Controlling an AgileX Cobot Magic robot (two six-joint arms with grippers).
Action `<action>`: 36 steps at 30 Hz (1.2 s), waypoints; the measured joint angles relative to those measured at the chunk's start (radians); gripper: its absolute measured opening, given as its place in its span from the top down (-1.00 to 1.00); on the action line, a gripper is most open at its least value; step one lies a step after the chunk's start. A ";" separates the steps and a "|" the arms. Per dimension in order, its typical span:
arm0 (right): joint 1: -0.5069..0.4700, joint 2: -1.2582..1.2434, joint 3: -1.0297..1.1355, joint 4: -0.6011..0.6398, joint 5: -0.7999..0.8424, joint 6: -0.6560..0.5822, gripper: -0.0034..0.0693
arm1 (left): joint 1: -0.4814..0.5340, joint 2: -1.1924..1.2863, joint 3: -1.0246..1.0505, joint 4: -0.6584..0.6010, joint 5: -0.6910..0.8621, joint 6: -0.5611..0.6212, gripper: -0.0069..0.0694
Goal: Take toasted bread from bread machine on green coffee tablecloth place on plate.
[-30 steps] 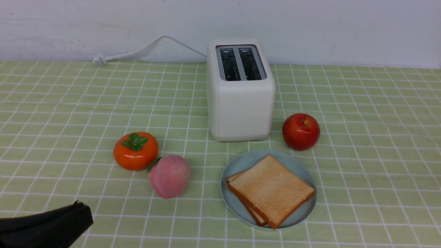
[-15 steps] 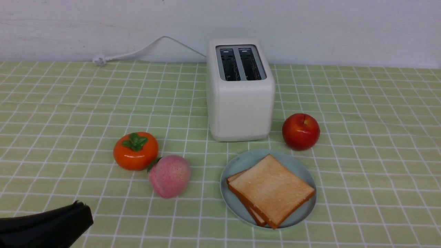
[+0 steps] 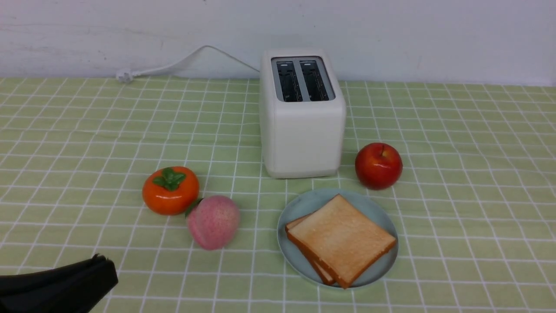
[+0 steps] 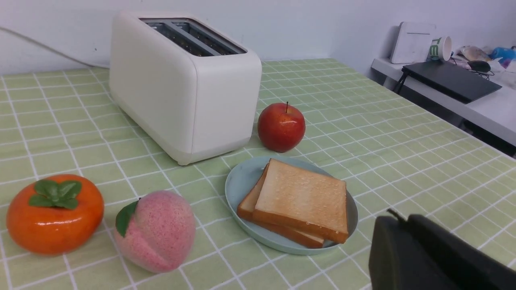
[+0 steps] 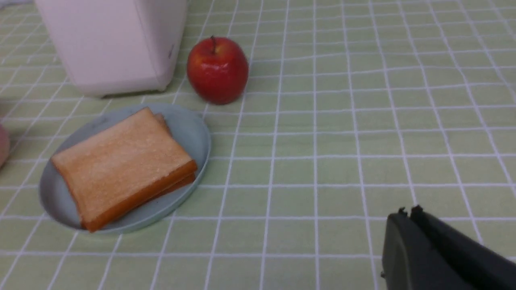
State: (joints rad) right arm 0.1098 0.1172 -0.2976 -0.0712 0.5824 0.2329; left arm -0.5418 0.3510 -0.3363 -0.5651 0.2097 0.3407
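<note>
Two slices of toasted bread [image 3: 341,240] lie stacked on the pale blue-green plate [image 3: 296,208], in front of the white bread machine [image 3: 302,126], whose two top slots hold nothing. All rest on the green coffee tablecloth [image 3: 456,174]. My left gripper [image 3: 102,265] hangs shut and empty at the near left corner, far from the plate. In the left wrist view it [image 4: 397,217] shows in the lower right corner. My right gripper [image 5: 407,211] is shut and empty, well to the side of the plate [image 5: 193,133] and toast [image 5: 121,165].
A red apple [image 3: 378,165] stands right of the bread machine. An orange persimmon [image 3: 170,190] and a pink peach [image 3: 213,222] lie left of the plate. The white power cord [image 3: 173,65] runs along the back wall. A side desk with a laptop [image 4: 451,80] stands beyond the table.
</note>
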 joint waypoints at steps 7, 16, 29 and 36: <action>-0.134 -0.113 0.265 0.122 -0.237 -0.135 0.96 | 0.000 0.000 0.000 0.000 0.001 0.000 0.74; -0.138 -0.127 0.315 0.129 -0.192 -0.142 0.96 | 0.000 0.000 0.001 -0.003 0.004 0.000 0.72; -0.138 -0.127 0.315 0.129 -0.192 -0.142 0.96 | 0.000 0.000 0.001 -0.003 0.005 0.000 0.70; -0.138 -0.127 0.315 0.129 -0.192 -0.142 0.95 | 0.000 0.000 0.001 -0.003 0.005 0.000 0.67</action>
State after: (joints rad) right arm -0.0286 -0.0099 0.0172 0.0574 0.3904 0.0911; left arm -0.5418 0.3511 -0.3354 -0.5676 0.2149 0.3407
